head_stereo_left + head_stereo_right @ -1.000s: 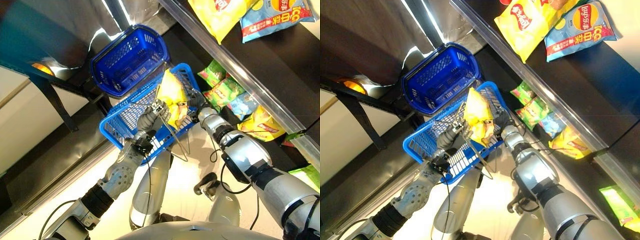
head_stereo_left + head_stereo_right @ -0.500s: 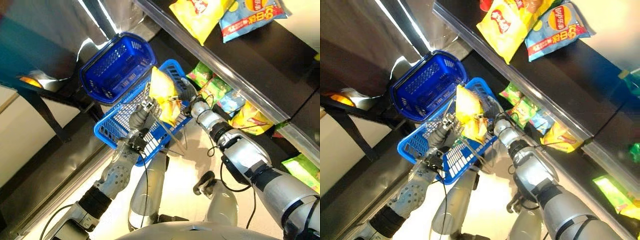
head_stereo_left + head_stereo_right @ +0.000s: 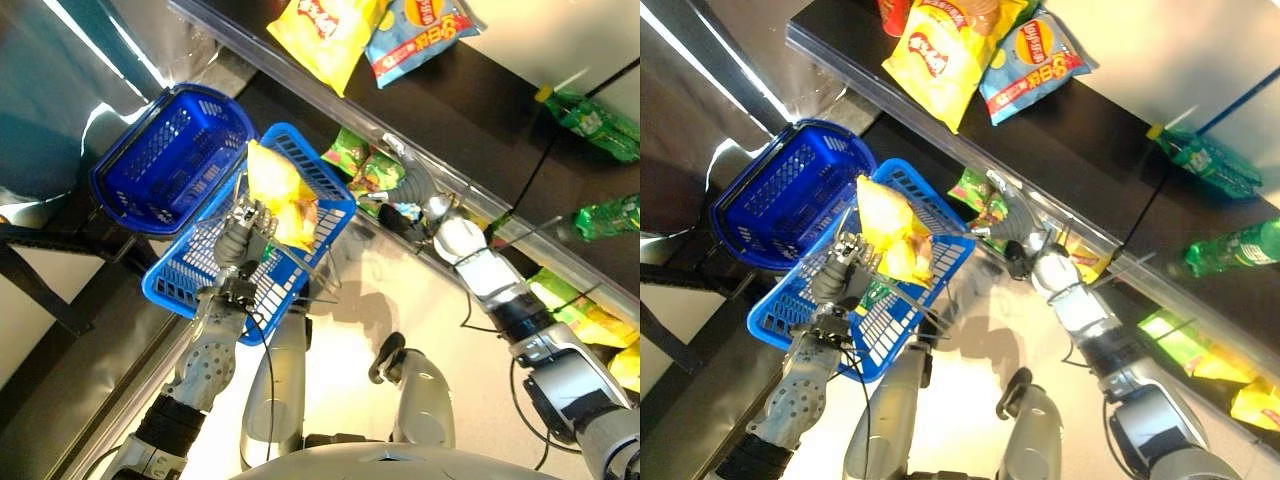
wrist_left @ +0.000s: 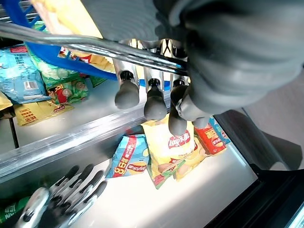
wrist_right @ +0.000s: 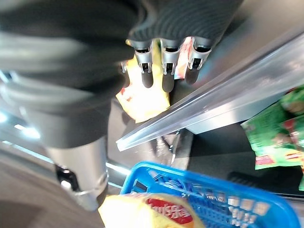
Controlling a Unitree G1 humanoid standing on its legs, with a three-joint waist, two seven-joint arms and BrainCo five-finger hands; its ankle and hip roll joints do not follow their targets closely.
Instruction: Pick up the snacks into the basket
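Shelving in black, edged by a silver rail, carries yellow and blue snack bags on its upper tier and green ones lower down (print left unread). Light blue basket hangs by its wire handle from the curled left hand; a darker blue basket sits just beside it. Yellow snack bag stands tilted in the light basket. Right hand, fingers straight, is raised at the upper shelf's edge, above the green bags.
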